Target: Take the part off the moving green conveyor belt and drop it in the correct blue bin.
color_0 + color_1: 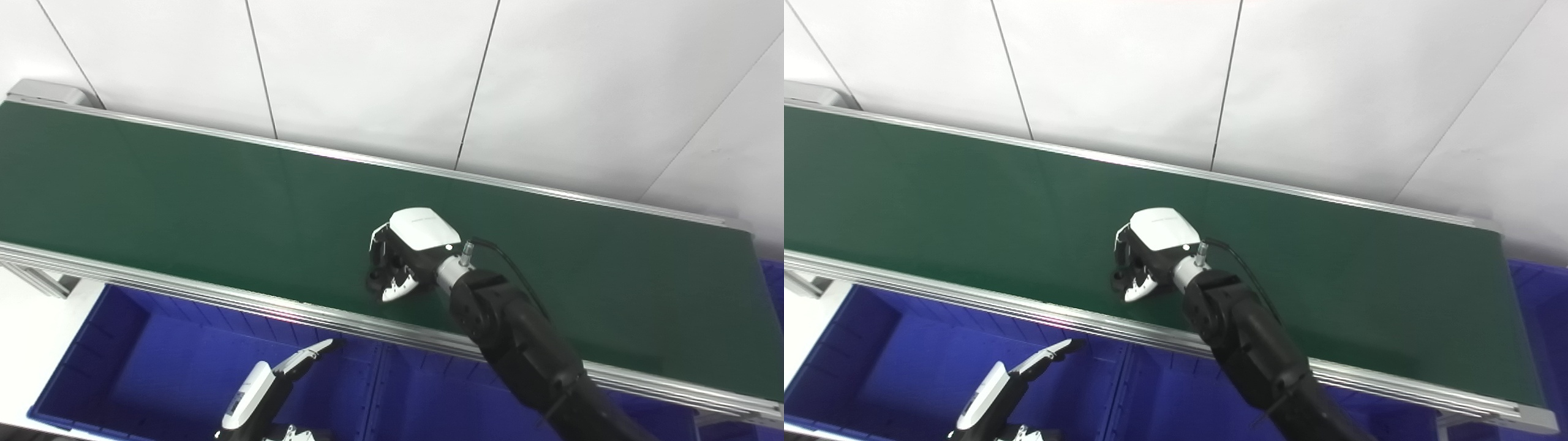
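Observation:
The green conveyor belt (184,196) runs across the view from left to right. My right hand (407,257) is down on the belt near its front edge, with its white back facing up. Its fingers are curled around a small dark part (373,282) that touches the belt; most of the part is hidden by the fingers. The hand also shows in the right eye view (1151,254). My left hand (269,386) is low at the bottom edge, over a blue bin (153,367), open and empty with its fingers stretched out.
A second blue bin (429,398) stands to the right of the first, under the belt's aluminium front rail (245,300). Another blue bin edge (773,282) shows at the far right. A white panelled wall stands behind the belt.

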Action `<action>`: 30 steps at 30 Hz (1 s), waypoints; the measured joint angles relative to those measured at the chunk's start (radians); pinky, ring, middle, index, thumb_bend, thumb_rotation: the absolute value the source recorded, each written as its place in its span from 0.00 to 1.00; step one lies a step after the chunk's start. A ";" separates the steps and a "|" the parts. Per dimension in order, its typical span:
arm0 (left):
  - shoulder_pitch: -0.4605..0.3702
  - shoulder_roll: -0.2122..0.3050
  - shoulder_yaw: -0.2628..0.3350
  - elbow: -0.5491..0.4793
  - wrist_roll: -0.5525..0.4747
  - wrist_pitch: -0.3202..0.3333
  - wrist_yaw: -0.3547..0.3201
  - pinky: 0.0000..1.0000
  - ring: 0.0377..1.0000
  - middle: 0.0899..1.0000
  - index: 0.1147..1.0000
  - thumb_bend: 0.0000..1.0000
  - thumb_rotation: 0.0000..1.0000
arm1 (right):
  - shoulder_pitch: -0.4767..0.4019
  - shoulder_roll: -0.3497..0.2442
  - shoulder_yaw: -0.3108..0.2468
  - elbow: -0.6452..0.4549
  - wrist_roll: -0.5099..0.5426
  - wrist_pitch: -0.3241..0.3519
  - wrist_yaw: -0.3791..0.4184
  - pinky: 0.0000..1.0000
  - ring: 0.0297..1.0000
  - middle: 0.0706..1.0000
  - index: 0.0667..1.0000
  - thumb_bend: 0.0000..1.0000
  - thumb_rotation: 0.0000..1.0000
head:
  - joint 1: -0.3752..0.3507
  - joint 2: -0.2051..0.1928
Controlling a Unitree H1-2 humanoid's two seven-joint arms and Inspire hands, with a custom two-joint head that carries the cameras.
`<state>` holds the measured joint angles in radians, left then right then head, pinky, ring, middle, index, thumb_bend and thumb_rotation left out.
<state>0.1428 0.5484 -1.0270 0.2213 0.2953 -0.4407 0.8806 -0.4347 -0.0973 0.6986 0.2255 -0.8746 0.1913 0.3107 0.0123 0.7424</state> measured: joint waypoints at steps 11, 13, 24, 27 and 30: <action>0.000 0.000 0.001 -0.001 0.000 0.000 -0.007 0.80 0.84 0.85 0.84 0.75 0.91 | 0.077 -0.014 -0.117 -0.317 0.024 0.044 0.076 0.32 0.35 0.41 0.51 0.51 0.00 | -0.005 0.009; 0.002 0.000 0.004 -0.006 0.000 0.000 -0.012 0.79 0.84 0.85 0.84 0.75 0.90 | 0.109 -0.021 -0.131 -0.383 0.020 0.060 0.093 0.26 0.36 0.44 0.48 0.51 0.00 | -0.006 0.015; 0.017 0.003 0.011 -0.039 0.000 0.000 -0.014 0.79 0.83 0.85 0.84 0.75 0.90 | 0.248 -0.042 -0.205 -0.644 -0.017 0.107 0.160 0.25 0.36 0.43 0.47 0.51 0.00 | -0.018 0.037; 0.026 0.010 0.018 -0.057 -0.001 0.000 -0.024 0.79 0.83 0.85 0.84 0.75 0.88 | 0.313 -0.052 -0.226 -0.693 -0.005 0.106 0.169 0.23 0.39 0.46 0.45 0.52 0.00 | -0.035 0.066; 0.040 0.019 0.030 -0.084 -0.002 -0.001 -0.034 0.79 0.83 0.85 0.84 0.75 0.88 | 0.375 -0.067 -0.249 -0.752 0.012 0.106 0.180 0.20 0.39 0.46 0.45 0.52 0.00 | -0.049 0.083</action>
<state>0.1828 0.5677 -0.9972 0.1377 0.2936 -0.4414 0.8464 -0.0600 -0.1646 0.4497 -0.5261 -0.8622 0.2971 0.4908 -0.0368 0.8253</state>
